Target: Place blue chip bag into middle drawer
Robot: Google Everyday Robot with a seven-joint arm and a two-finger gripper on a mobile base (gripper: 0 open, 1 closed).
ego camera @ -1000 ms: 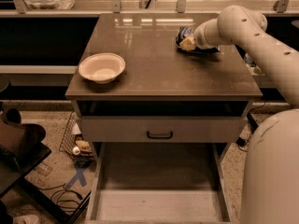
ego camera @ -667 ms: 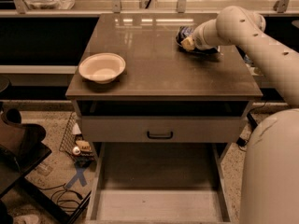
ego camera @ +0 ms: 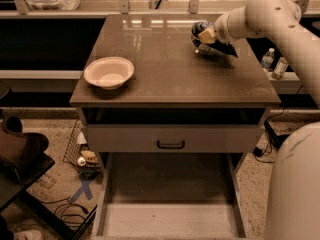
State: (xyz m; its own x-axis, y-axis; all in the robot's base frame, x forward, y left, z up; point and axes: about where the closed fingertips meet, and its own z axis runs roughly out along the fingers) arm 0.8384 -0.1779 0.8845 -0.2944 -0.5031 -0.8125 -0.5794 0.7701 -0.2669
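The blue chip bag [ego camera: 216, 45] is at the back right of the tabletop, dark and crinkled, partly hidden by my gripper. My gripper [ego camera: 205, 34] is on the bag's left end and shut on it, holding it just above the tabletop. The white arm reaches in from the right. The middle drawer [ego camera: 170, 219] is pulled out low at the front, a shallow tray with a pale floor and thin side walls. It lies well below and in front of the bag.
A white bowl [ego camera: 109, 72] sits on the left of the brown tabletop [ego camera: 170, 79]. Below it is a grey drawer front with a black handle [ego camera: 170, 144]. A wire basket and cables [ego camera: 82, 156] lie on the floor to the left. Bottles [ego camera: 274, 64] stand at right.
My gripper and arm have risen slightly, and the blue chip bag has come up a little with them. The bowl and drawers have not moved.
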